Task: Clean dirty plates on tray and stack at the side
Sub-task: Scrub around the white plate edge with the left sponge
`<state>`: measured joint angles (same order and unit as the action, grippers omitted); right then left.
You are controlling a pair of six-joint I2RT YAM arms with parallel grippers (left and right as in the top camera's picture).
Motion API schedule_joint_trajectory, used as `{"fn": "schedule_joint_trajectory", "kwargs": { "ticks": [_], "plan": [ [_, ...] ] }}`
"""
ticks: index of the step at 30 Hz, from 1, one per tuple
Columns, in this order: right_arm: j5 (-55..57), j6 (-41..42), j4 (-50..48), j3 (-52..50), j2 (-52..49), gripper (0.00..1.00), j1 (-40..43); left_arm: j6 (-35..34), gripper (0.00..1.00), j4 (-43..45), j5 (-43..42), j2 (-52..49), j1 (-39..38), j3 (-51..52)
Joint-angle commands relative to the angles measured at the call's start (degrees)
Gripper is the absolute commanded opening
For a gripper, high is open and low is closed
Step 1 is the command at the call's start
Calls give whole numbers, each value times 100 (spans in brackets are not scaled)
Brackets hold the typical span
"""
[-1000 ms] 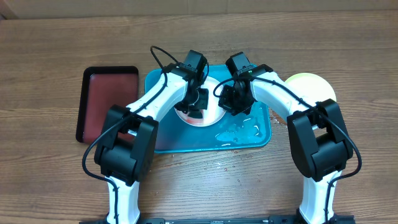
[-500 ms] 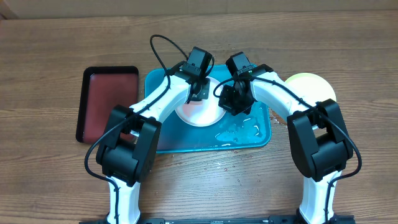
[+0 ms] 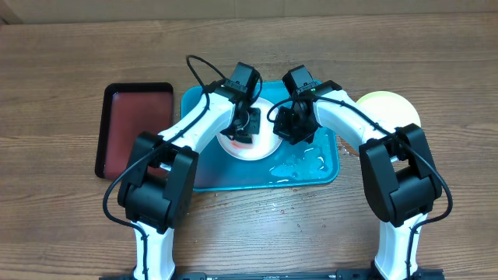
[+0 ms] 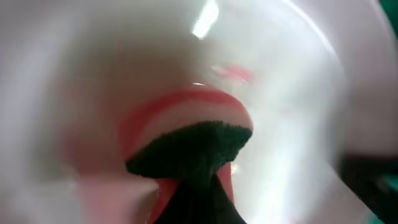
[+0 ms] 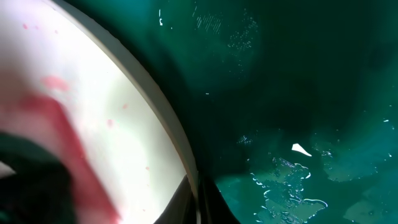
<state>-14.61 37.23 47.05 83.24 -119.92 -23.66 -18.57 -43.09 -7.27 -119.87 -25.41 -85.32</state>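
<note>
White plate [image 3: 258, 146]: it lies flat inside the turquoise tray [image 3: 249, 173], in the tray's upper middle and partly hidden under both wrists.
Left gripper [image 3: 243, 128]: it is held over the plate's left-centre. A dark and red sponge [image 4: 193, 149] is pressed onto the plate, and the jaws are judged clamped on it, though only the finger tips are seen.
Right gripper [image 3: 294, 124]: it is set at the plate's right rim, just beside the left one. The jaws are closed on the rim.
Red band [image 4: 186, 102]: the sponge's own foam layer is seen curving along its leading edge, with paler streaks beyond it.
Step in hand: wiping is judged to be under way, with the plate not yet clean.
Deciding relation: the plate is directly under the left jaws and is round, so no long axis is offered. The uncleaned streaks lie just ahead of the sponge, so the stroke must be driven that way.
Yellow-green plate [image 3: 389, 105]: it rests on the bench right of the tray, partly covered by the right arm. For stacking there, the right arm is the nearer.
Water [image 3: 299, 162]: it is pooled on the tray floor below the right gripper.
Black tray [image 3: 136, 128]: it is set on the bench just left of the turquoise tray.
Light blue plate: none is seen.
</note>
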Motion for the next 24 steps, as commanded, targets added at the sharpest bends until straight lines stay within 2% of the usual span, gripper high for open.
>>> {"fn": "schedule_joint_trajectory", "kwargs": {
  "ticks": [1, 9, 13, 19, 24],
  "plan": [
    [-184, -214, -57, -118, -66, 4, -13, 728, 4, -175, -1670, -79, -96, 81],
    [-807, -625, -181, -118, -66, 4, -11, 734, 4, 269, -1482, -79, -87, 81],
    [-802, -717, -199, -118, -66, 4, -11, 1276, 4, 599, -1266, -79, -127, 81],
    [-800, -752, -162, -118, -66, 4, -13, 1325, 4, 785, 437, -79, -96, 81],
    [-796, -752, -131, -118, -66, 4, -13, 415, 4, 949, 1740, -79, 22, 81]
  ]
}}
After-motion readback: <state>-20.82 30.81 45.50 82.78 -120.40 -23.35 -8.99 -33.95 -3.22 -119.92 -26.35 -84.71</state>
